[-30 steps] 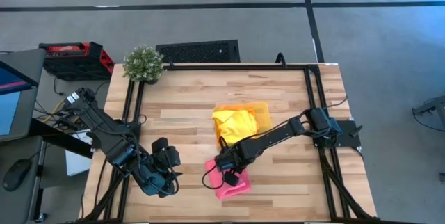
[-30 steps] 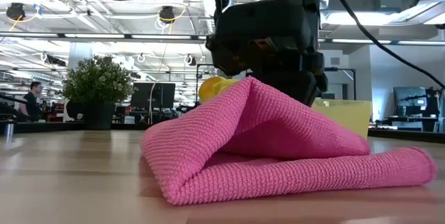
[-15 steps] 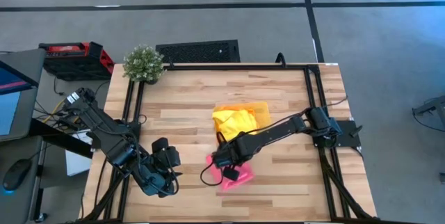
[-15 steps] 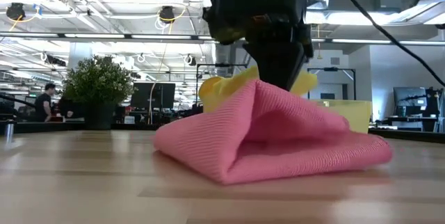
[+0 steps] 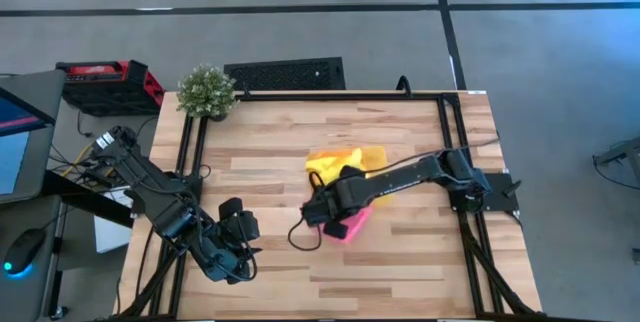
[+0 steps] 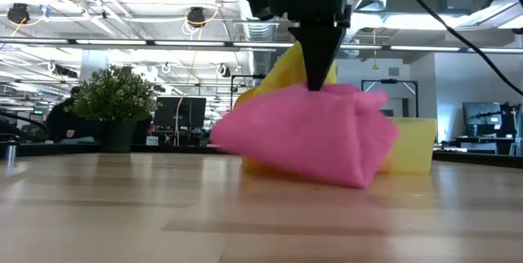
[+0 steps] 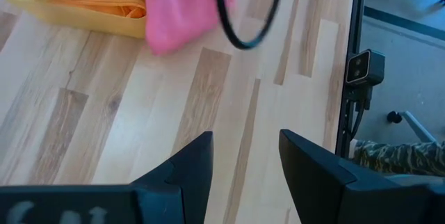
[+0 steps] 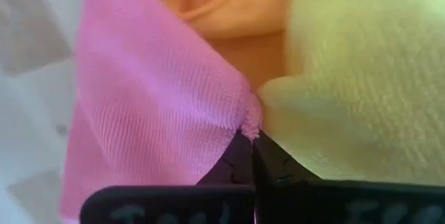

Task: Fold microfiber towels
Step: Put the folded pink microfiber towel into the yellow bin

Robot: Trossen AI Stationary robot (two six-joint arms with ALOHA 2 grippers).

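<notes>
Pink microfiber towel [image 6: 306,135] is pinched at one point by the right gripper [image 8: 252,147]; its fingers [image 8: 274,165] are closed tight on a gathered fold of the cloth. In the low view the towel hangs bunched beneath the fingers, its lower edge at or just above the worktop [image 6: 122,214]; contact not resolvable. In the high view only a small pink patch [image 5: 345,227] shows below the right gripper [image 5: 325,212], near the middle of the worktop [image 5: 260,152], at the near edge of the tray.

Yellow microfiber towel [image 8: 354,78] lies just beside the pinch point, touching the pink cloth in the right wrist view. Orange microfiber towel [image 8: 229,8] sits beyond both. In the high view the yellow towel [image 5: 335,162] is heaped in the translucent yellow tray [image 5: 377,154], just far of the right gripper. The left wrist view shows the orange cloth [image 7: 104,5] inside the tray wall [image 7: 76,21], pink towel [image 7: 177,8] hanging beside it, a black cable loop [image 7: 243,15] in front.

Left gripper [image 7: 243,161]: fingers [image 7: 191,165] spread apart, nothing between them, over bare worktop at the near left [image 5: 235,247].

Potted plant [image 5: 207,90] at the far left corner. A person [image 6: 69,116] shows in the room behind.
</notes>
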